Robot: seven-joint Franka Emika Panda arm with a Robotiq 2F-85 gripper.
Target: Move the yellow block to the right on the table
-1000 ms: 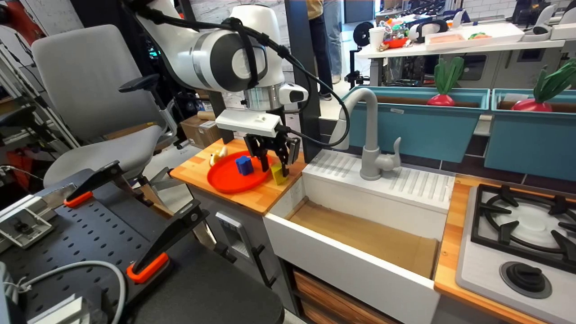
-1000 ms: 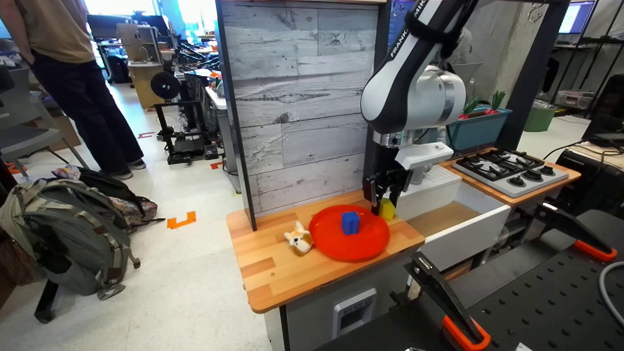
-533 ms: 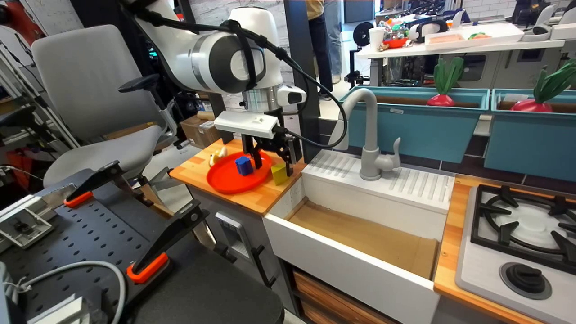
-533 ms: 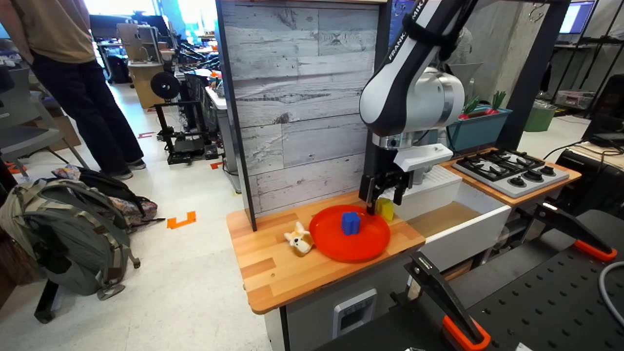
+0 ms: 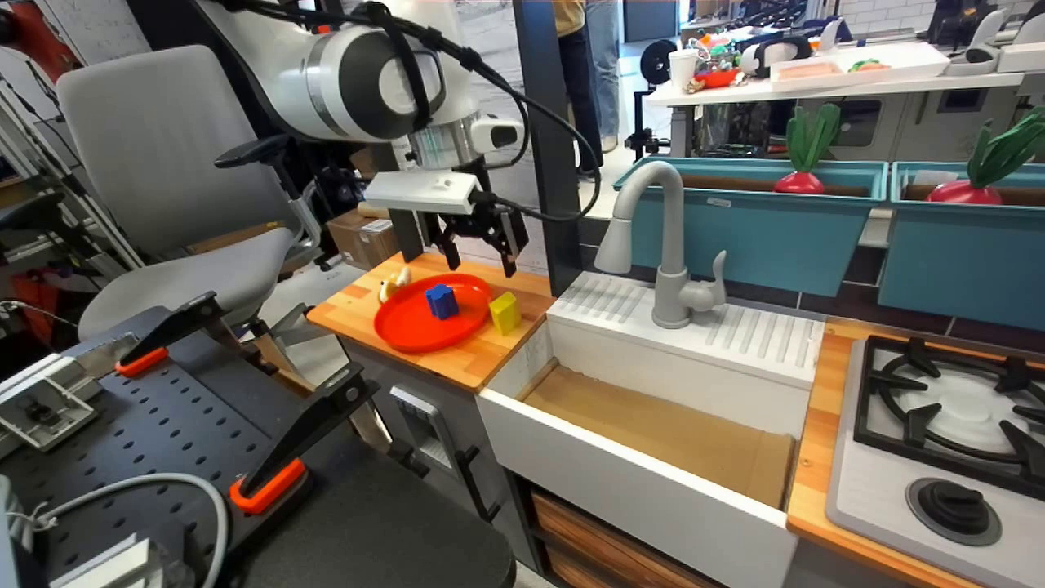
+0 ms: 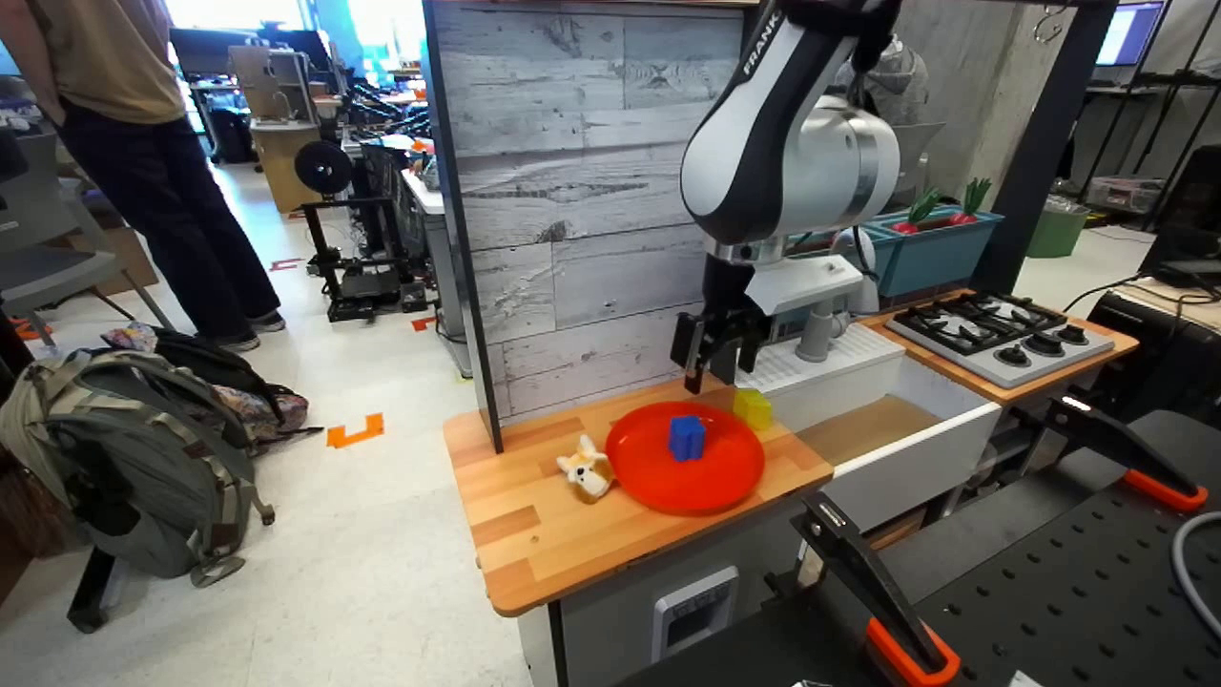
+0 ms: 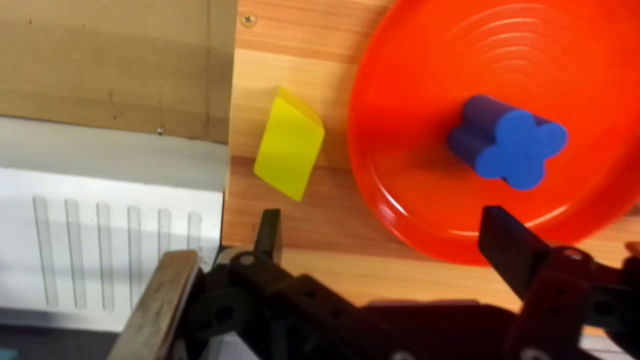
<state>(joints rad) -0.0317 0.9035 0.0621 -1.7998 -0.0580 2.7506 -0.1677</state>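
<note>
wall (image 6: 601,181): whitish, planked | floor (image 6: 362,534): pale | chair (image 5: 155,139): grey (black armrest (image 5: 253,151))

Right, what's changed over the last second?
The fingers have spread wider, apparently letting go of the yellow block, then risen clear of it, shifting leftward in both exterior views. The yellow block shows no clear shift, sitting on the table between the red plate and sink. The blue piece and plush toy stayed put.
</note>
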